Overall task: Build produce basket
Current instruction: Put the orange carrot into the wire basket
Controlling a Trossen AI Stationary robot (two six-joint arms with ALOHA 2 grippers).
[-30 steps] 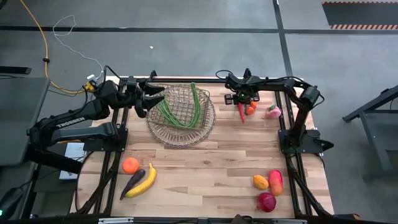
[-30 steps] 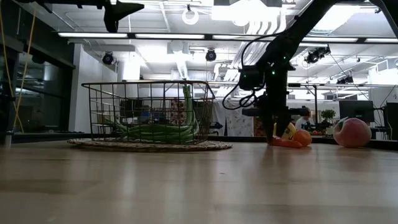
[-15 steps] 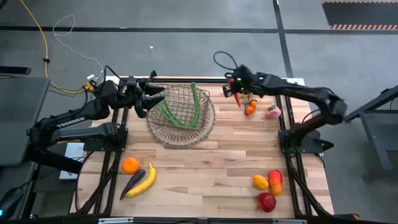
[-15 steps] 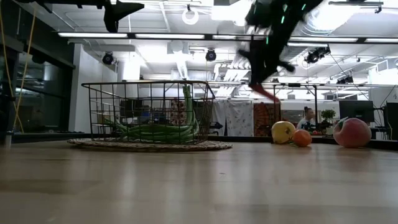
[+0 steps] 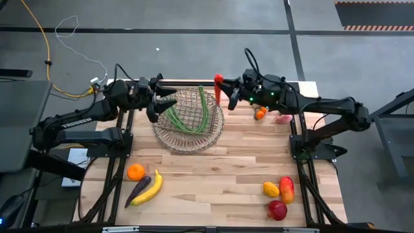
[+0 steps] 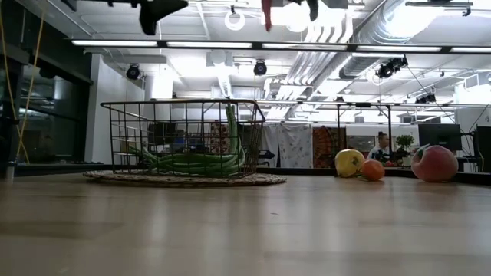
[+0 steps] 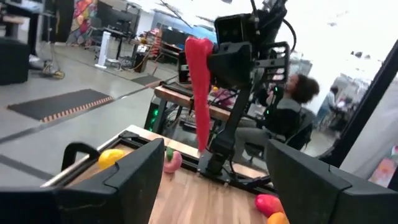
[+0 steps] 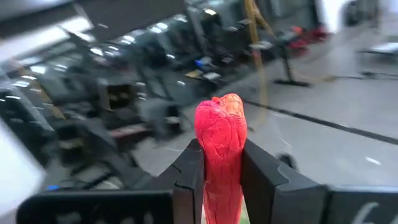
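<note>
The right gripper [image 5: 226, 88] hangs in the air beside the far right rim of the basket [image 5: 188, 137], its two dark fingers [image 8: 186, 171] clamped on either side of a red chilli [image 5: 218, 85]; the right wrist view shows the chilli [image 8: 221, 149] as a wrinkled, glossy red pod standing upright between the flat black pads, its blunt end above them. From the left wrist view the same chilli [image 7: 199, 87] hangs long and tapering below the right arm's black housing. The basket is rectangular with upright sides, made of thin bronze-grey wire mesh, and sits on a flat woven mat on the pale wooden table [image 5: 220, 168]; long green beans [image 5: 187, 113] lie across its inside and lean up against the wire wall in the low view [image 6: 196, 161]. The left gripper [image 5: 158, 102] waits raised at the basket's far left edge with its fingers [image 7: 130, 180] spread apart and nothing between them. Just beyond the right gripper, at the table's far right, lie a small orange fruit [image 5: 259, 114] and a pinkish peach-like fruit [image 5: 283, 118]. Near the front left of the table lie an orange [image 5: 135, 171], a dark purple eggplant [image 5: 138, 189] and a yellow banana [image 5: 150, 188], close together. At the front right sit a lemon [image 5: 270, 189], a red-yellow fruit [image 5: 286, 188] and a red apple [image 5: 277, 210].
</note>
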